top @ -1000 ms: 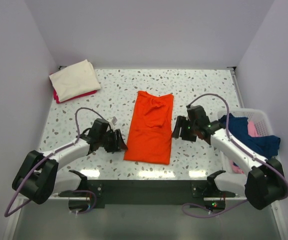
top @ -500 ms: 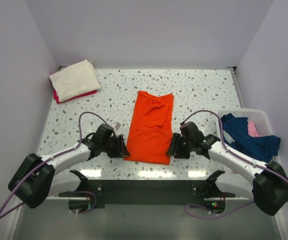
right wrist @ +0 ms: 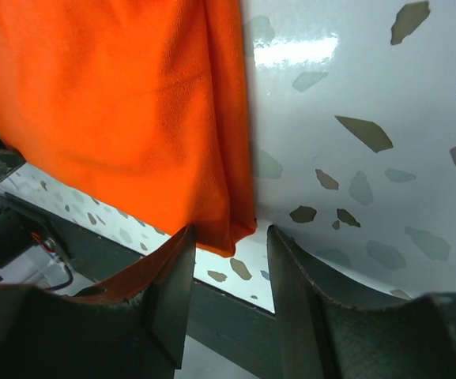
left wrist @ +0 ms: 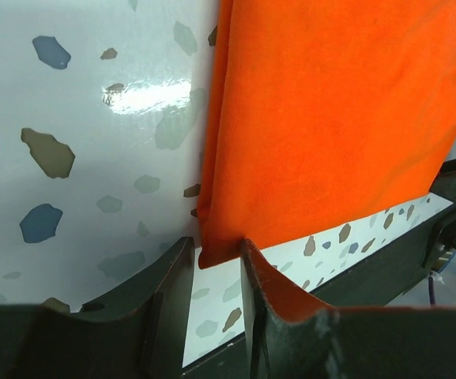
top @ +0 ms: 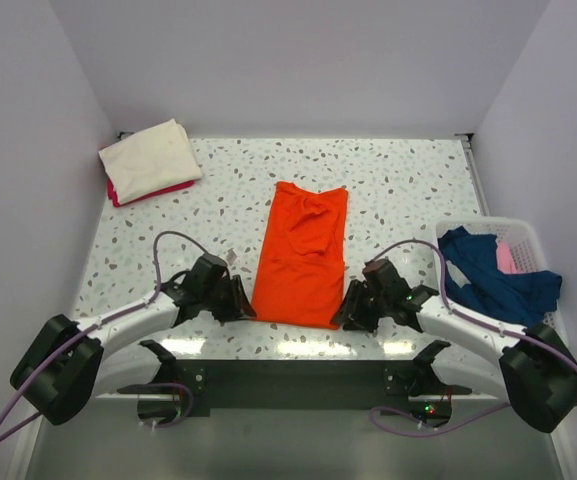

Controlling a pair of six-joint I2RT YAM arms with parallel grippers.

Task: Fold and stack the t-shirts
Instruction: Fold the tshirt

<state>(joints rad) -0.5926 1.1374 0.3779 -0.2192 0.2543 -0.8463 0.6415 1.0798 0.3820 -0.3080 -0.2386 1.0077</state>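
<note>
An orange t-shirt (top: 303,255) lies folded lengthwise in a long strip on the speckled table (top: 408,180). My left gripper (top: 240,300) is open at the strip's near left corner (left wrist: 216,249), which lies between its fingers. My right gripper (top: 346,308) is open at the near right corner (right wrist: 235,237), which also lies between its fingers. A folded cream t-shirt (top: 150,158) rests on a folded red one (top: 153,193) at the far left.
A white basket (top: 513,240) at the right edge holds blue (top: 493,270) and pink (top: 505,258) garments. The table's dark front edge (top: 298,380) runs just on the near side of both grippers. Walls close in the left, right and back.
The right gripper has moved toward the near edge and inward, from beside the shirt's middle to its near right corner.
</note>
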